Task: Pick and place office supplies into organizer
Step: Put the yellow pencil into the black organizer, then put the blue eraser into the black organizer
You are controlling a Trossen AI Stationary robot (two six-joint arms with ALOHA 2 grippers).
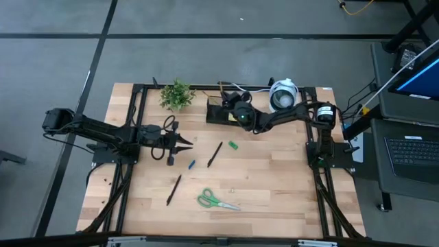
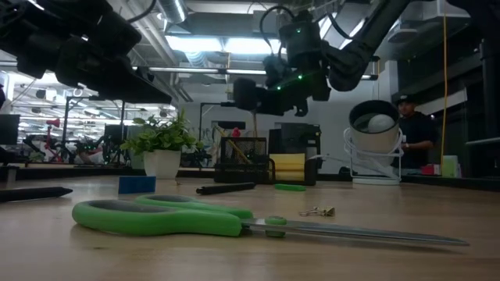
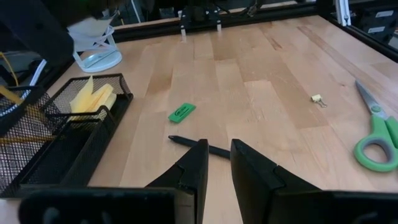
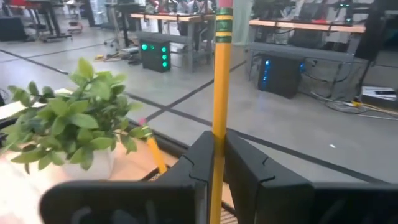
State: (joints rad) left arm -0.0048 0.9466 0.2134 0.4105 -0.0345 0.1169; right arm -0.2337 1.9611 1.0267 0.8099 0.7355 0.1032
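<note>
Currently the right hand (image 4: 214,163) grips a pencil (image 4: 220,81) upright over the organizer (image 1: 221,112): light, stiff, slippery; mid-shaft hold suits. Left hand (image 3: 216,163) hovers empty, slightly parted.

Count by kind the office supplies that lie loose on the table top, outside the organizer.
Black pens: 2
Green scissors: 1
Green eraser: 1
Blue piece: 1
Binder clip: 1
Total: 6

Scissors (image 1: 218,200): green handles. Pencil (image 4: 220,93) yellow, green band, pink eraser. Organizer (image 3: 56,137) black mesh; sticky notes (image 3: 90,96) yellow.
</note>
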